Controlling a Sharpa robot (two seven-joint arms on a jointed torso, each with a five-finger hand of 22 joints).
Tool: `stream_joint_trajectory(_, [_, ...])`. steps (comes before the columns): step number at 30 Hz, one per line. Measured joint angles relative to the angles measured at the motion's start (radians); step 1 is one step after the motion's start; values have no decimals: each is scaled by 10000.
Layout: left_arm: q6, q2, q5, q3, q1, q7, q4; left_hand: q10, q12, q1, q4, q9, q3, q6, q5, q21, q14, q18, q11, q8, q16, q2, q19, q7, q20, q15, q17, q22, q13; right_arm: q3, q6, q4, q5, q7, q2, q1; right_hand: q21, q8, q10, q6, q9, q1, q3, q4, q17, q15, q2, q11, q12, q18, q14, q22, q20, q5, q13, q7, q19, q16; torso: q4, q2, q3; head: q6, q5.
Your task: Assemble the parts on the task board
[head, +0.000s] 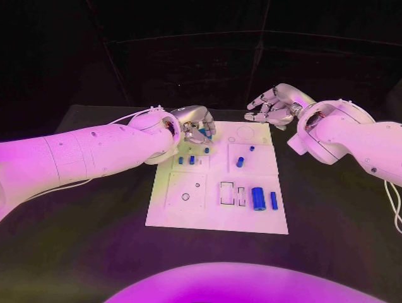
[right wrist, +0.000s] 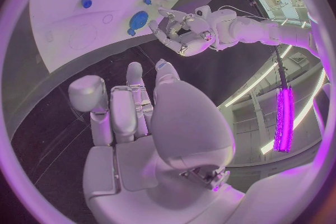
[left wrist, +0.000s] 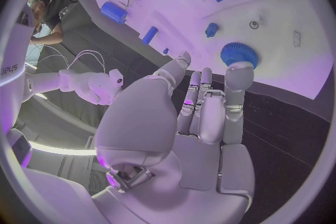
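Head cam: high, looks steeply down at the black table [head: 346, 252], task board [head: 214, 218] centred, both arms entering from the sides. Widest and farthest view.

Left wrist cam: fisheye, sits right behind the left hand [left wrist: 199, 123], looks along the fingers to the board's edge, close in. The blue gear [left wrist: 239, 54] lies just past the fingertips.

Right wrist cam: fisheye behind the right hand [right wrist: 140, 123], faces across the table to the board from farther off.

Overlap: all three catch the board's far end. The right wrist cam also frames the left hand; the left wrist cam frames the right arm.
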Motion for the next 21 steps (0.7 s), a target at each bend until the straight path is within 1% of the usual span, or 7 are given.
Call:
stream_joint_trajectory(2, [150, 91, -242, -27, -5, -20, -86, 70, -66, 0, 30, -66, -30, 77, 0, 202, 28, -16, 2, -68, 0, 0, 125, 2, -21, -28, 0, 183, -71, 0, 3, -5, 0, 1, 5, 0, 0, 0, 0, 0, 0, 0, 0, 0, 0, 0, 0, 0, 0, 0, 0, 0, 0, 0, 0, 0, 0, 0, 2, 0, 0, 1, -2])
stream_joint_trajectory(3, [233, 128, -348, -33, -11, -31, -120, 99, -66, -7, 56, -88, -56, 108, 0, 272, 28, -153, -27, -73, 0, -7, 133, -28, -30, -28, 0, 247, -98, 0, 4, -8, 0, 2, 7, 0, 0, 0, 0, 0, 0, 0, 0, 0, 0, 0, 0, 0, 0, -1, 0, 0, 0, 0, 1, 0, 0, 0, 3, 0, 0, 0, -2])
stream_joint_trajectory(4, [346, 174, -480, -49, -14, -51, -161, 99, -66, -52, 67, -114, -68, 119, 0, 355, 28, -152, -28, -73, 42, -52, 206, -40, -31, -28, 0, 327, -128, 0, 5, -14, 0, 3, 12, 0, 0, 0, 0, 0, 0, 0, 0, 0, -1, 0, 0, 0, 0, -1, 0, 0, 0, 0, 1, 0, 0, 0, 4, 0, 0, -3, -2])
stream_joint_trajectory(9, [756, 295, -842, -71, -38, -151, -301, 207, -116, -54, 106, -182, -107, 190, 0, 544, 27, -152, -62, -123, 41, -53, 290, -42, -78, -28, -17, 523, -199, 0, 11, -28, 0, 6, 36, 0, 0, 0, 0, 0, 0, 0, -1, -1, -1, 0, 0, 0, 0, 0, 0, 0, 0, 9, 1, 0, 0, 0, 11, 1, 0, -8, -12])
stream_joint_trajectory(16, [1192, 454, -1198, -80, -54, -280, -544, 247, -183, -54, 137, -244, -137, 331, 0, 632, 27, -151, -27, -159, 41, -54, 355, -45, -72, -28, -71, 617, -280, 0, 18, -46, 0, 10, 71, 0, 0, 0, 0, 0, 0, 0, -27, -28, 8, 0, -1, 0, 0, 0, 0, 0, 0, 62, 1, 0, 0, 0, 25, 0, 0, -29, -37])
stream_joint_trajectory(18, [1310, 505, -1290, -80, -55, -313, -600, 296, -227, -54, 136, -258, -137, 366, 0, 657, 63, -150, -80, -159, 41, -53, 355, -80, -72, -64, -83, 637, -305, 0, 20, -53, 0, 12, 85, 0, 0, 0, 0, 0, 0, 0, -27, -28, 8, 0, 0, 0, 0, 0, 0, 1, 0, 63, 2, 0, 0, 0, 25, -1, 0, -31, -37])
stream_joint_trajectory(21, [1445, 564, -1393, -80, -55, -359, -673, 296, -231, -54, 136, -259, -137, 367, 0, 656, 63, -150, -80, -159, 41, -53, 355, -80, -72, -65, -83, 638, -307, 0, 23, -58, 0, 15, 98, 0, 0, 0, 0, 0, 0, 0, -27, -28, 7, 0, -1, 0, 0, 0, 0, 1, 0, 62, -7, 0, 0, 0, 24, -2, 0, -40, -47])
